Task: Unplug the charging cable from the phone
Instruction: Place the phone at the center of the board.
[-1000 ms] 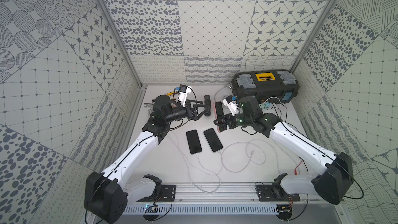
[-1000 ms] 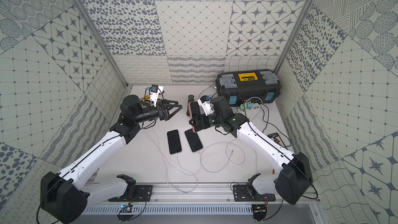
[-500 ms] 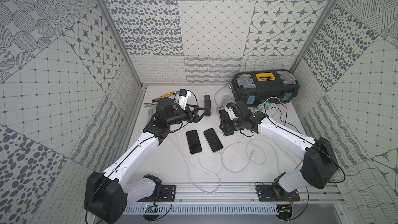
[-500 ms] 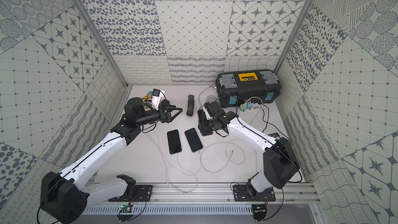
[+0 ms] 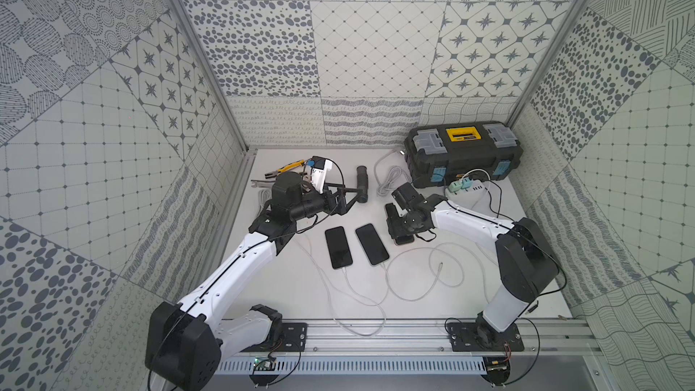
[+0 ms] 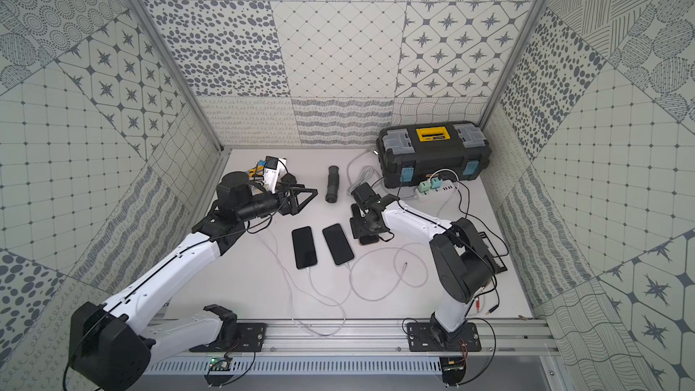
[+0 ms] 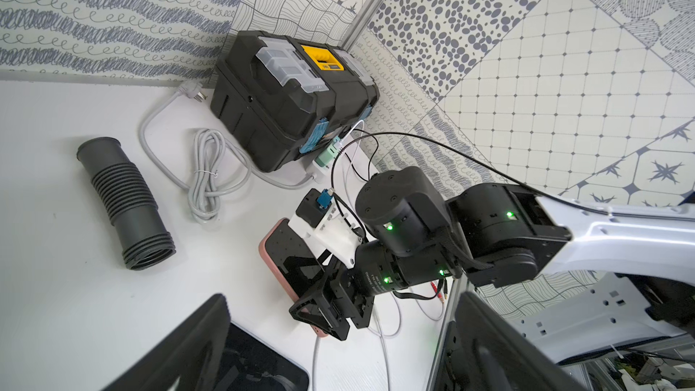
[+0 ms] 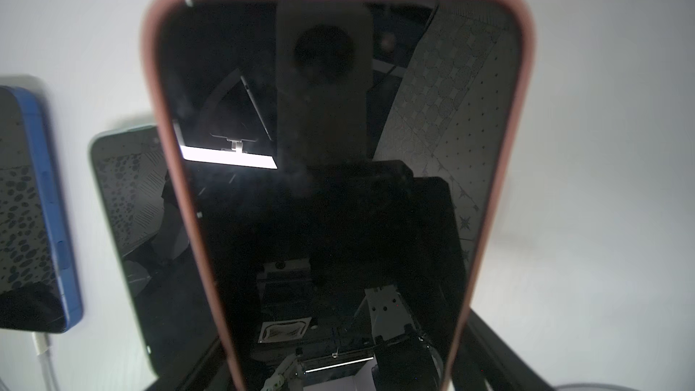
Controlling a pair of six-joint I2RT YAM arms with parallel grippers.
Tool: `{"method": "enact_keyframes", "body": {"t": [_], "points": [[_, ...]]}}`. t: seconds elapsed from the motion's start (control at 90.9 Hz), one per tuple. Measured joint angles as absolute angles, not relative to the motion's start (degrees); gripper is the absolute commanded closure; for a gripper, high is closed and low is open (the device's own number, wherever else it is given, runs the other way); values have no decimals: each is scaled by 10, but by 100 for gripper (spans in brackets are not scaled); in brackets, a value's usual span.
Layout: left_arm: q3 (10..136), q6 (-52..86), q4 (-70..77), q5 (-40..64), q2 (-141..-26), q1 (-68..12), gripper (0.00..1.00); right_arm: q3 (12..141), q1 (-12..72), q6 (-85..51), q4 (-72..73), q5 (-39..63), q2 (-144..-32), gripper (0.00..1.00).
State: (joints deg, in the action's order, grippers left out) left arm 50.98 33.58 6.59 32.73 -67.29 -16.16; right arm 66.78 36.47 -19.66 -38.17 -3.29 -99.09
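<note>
A pink-cased phone (image 8: 338, 144) is just above the table, and my right gripper (image 5: 400, 233) is shut across its sides near one end (image 7: 280, 253). Left of it lie two dark phones (image 5: 338, 246) (image 5: 371, 244), one in a blue case (image 8: 34, 201) and one in a green case (image 8: 128, 201). A white charging cable (image 5: 344, 270) is plugged into each. A third white cable lies looped on the table with its loose tip (image 5: 440, 265) bare. My left gripper (image 5: 349, 197) hangs open and empty above the table behind the phones.
A black toolbox (image 5: 464, 156) stands at the back right with a power strip (image 5: 466, 186) and green chargers in front of it. A grey ribbed hose (image 5: 363, 184) and a coiled grey cord (image 5: 391, 178) lie at the back. Pliers (image 5: 286, 169) lie at the back left.
My right arm has folded back and brought the pink phone down close to the table. The left gripper has shifted slightly and stays open.
</note>
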Motion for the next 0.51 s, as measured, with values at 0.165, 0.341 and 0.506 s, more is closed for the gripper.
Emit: {"method": "enact_keyframes", "body": {"t": [0.165,0.341,0.506], "points": [[506,335,65,321,-665,-162,2,677,364,-192,-387,-41,-1015,46],[501,335,64,315,-662,-162,2,682,364,-189,-390,-55,-1034,45],[498,335,61,313,-660,-162,2,686,364,-189,-393,-68,-1050,41]]}}
